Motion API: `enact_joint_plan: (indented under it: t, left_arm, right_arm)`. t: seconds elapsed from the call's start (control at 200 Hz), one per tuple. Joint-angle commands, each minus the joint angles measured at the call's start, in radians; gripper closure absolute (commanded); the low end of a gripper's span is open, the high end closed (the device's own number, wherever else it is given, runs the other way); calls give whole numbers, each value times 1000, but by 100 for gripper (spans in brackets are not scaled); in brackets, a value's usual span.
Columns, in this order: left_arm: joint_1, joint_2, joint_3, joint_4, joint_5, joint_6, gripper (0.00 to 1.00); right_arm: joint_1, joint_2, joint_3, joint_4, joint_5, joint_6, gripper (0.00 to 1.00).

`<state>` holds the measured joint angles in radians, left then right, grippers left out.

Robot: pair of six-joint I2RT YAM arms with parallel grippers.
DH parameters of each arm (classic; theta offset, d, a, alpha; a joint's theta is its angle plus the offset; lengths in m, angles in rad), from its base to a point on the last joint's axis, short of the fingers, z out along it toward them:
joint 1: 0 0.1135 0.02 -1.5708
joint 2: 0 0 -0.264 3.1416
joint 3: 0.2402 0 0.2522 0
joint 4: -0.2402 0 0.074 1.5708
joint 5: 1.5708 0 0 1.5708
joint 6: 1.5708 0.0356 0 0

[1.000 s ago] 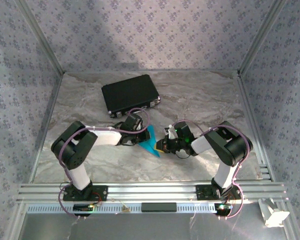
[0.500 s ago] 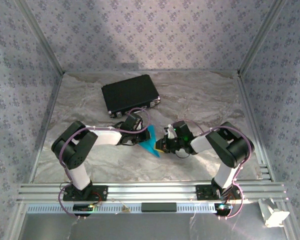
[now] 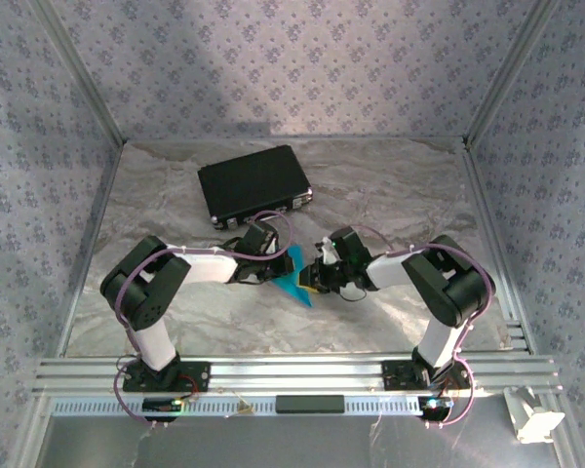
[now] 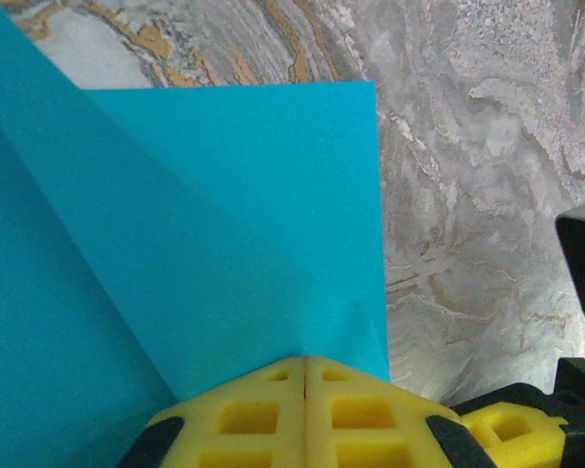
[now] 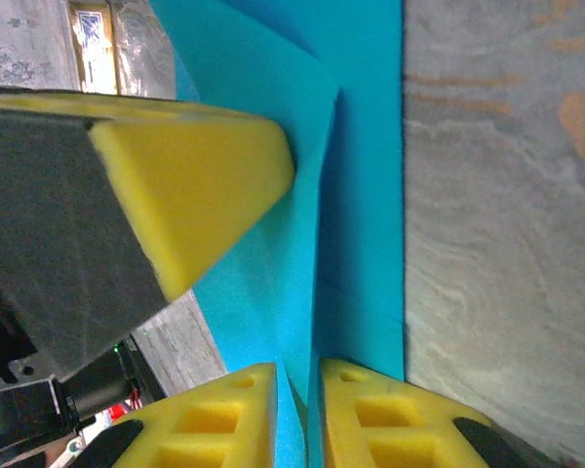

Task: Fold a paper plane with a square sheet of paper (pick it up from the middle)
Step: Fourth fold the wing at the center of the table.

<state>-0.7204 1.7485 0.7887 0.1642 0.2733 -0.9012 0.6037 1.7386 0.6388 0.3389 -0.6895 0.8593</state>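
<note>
I read left arm (image 3: 151, 288): elbow bent, reaching to the left side of the sheet of paper (image 3: 294, 276) | left gripper (image 4: 304, 378): pads pressed together, clamping the sheet | right arm (image 3: 448, 283): elbow bent, at the sheet's right side | right gripper (image 5: 297, 388): pads slightly parted, a fold of the sheet between them

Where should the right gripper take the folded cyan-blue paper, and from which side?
Pinch the raised fold of the thin cyan-blue paper, approaching from the right, opposite the left gripper, which is shut on the sheet. That fold runs between the slightly parted fingers of the right gripper, so closing there probably catches it.
</note>
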Motion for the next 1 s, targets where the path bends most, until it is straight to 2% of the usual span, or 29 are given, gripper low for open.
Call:
enact_joint_plan:
  t: [0.0,0.285,0.485,0.555,0.705,0.82,0.994]
  left_arm:
    - [-8,-30,12,-22,14,12,94]
    - [-6,-36,15,-17,15,11,92]
    - [-6,-74,14,-5,20,16,87]
    - [-6,-115,0,-2,-2,18,80]
    - [-4,-202,-56,-29,-94,4,76]
    - [7,-210,-90,-37,-104,-19,78]
    - [9,-161,-89,-54,-90,-39,89]
  right_arm:
    - [-5,26,38,-41,21,-28,81]
    - [-1,62,38,-43,12,-23,82]
    - [-15,66,1,-12,22,-2,96]
    - [-21,68,-22,32,12,18,99]
    - [-28,76,-55,91,2,42,100]
    - [-28,76,-64,103,9,50,100]
    - [-32,75,-69,113,11,56,100]
